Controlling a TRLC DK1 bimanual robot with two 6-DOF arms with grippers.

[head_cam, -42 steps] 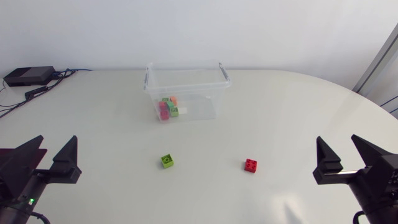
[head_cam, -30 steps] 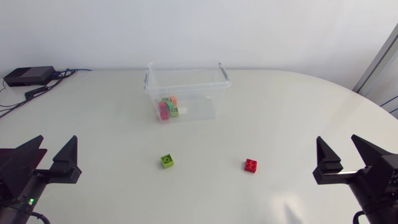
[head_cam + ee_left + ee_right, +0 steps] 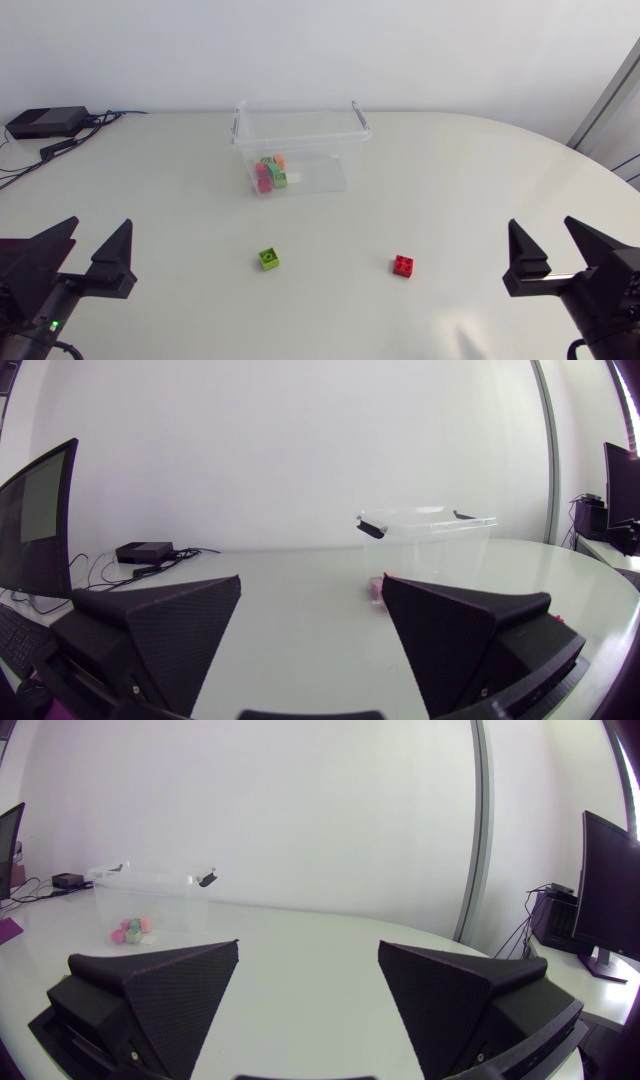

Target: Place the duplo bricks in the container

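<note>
- So, the white table point(image 3: 450, 200) is the biggest thing, and everything sits on it.
- The clear container point(image 3: 320, 178) stands at 12 o'clock from the table's middle. It has no lid on, so bricks can drop straight in. It has not moved.
- The right gripper point(image 3: 543, 228) waits at 4 o'clock. Its two fingers are spread wide with nothing in them. I think it is ready to pick something up. It is just where it was.
- The left gripper point(image 3: 97, 228) waits at 8 o'clock. It is wide open and holds nothing too. It has slid a tiny bit toward 3 o'clock, maybe starting toward a brick.
- A small pile of bricks point(image 3: 270, 173) lies inside the container, so that part of the job looks done.
- The green brick point(image 3: 268, 259) lies at 7 o'clock from the container, well apart from it, nearer the left gripper.
- The red brick point(image 3: 403, 265) lies at 5 o'clock, nearer the right gripper. Both loose bricks have stayed put.
</note>
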